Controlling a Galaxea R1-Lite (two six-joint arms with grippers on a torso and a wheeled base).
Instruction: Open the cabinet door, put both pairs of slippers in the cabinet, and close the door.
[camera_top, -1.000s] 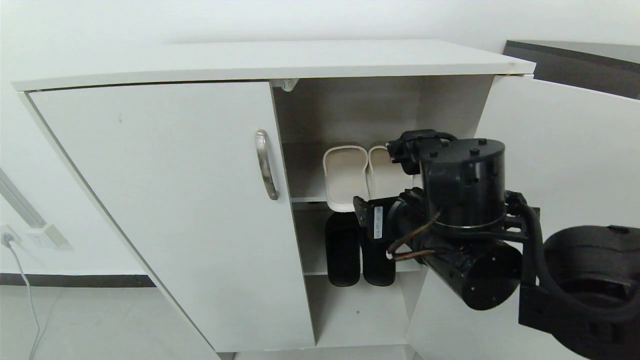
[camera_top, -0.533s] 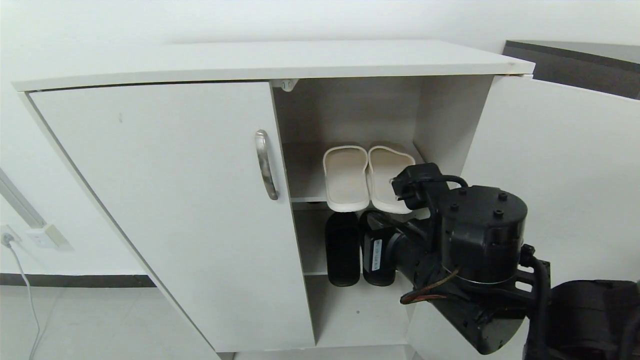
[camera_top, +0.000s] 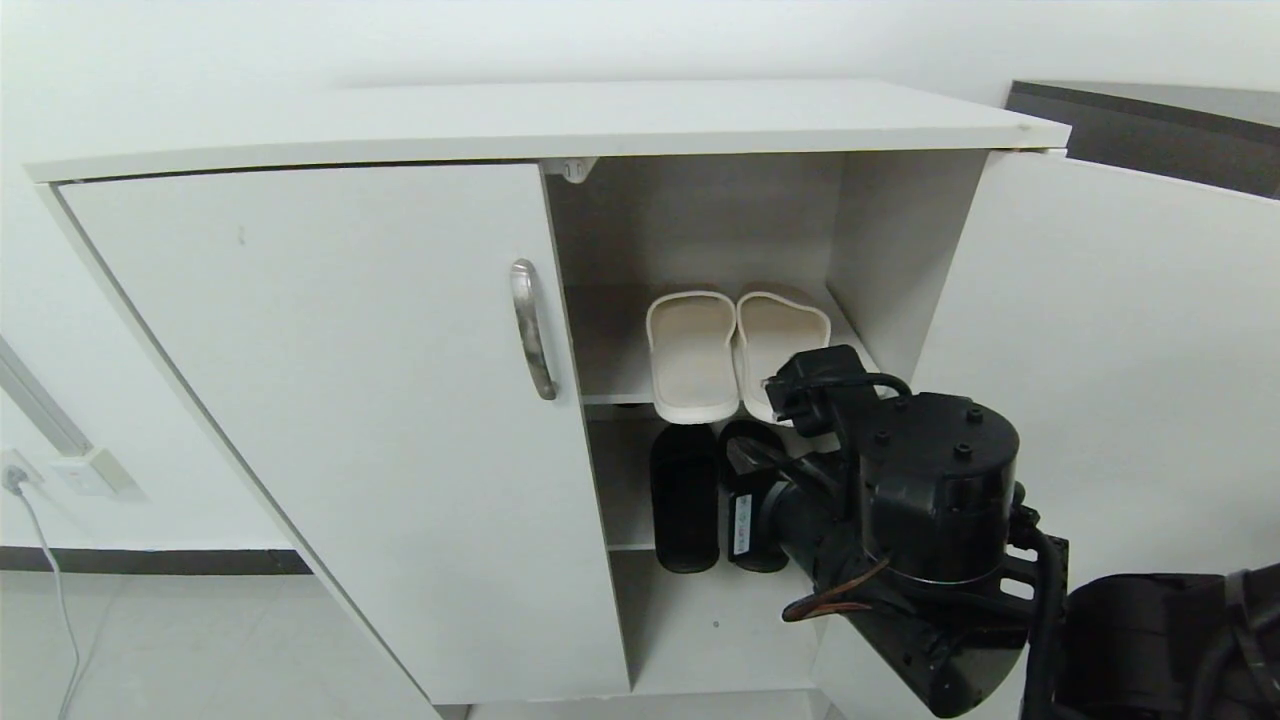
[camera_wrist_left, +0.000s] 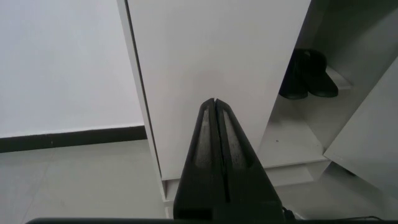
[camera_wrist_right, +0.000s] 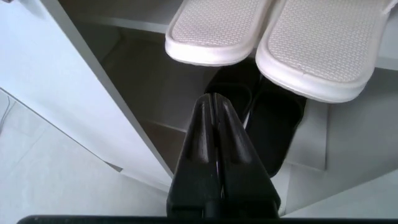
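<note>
Slipper pair on upper shelf, second pair beneath.

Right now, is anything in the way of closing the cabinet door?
Yes. The right gripper sits in the doorway, in front of the black slippers, so the open door would likely bump it. The white slippers overhang their shelf.
</note>
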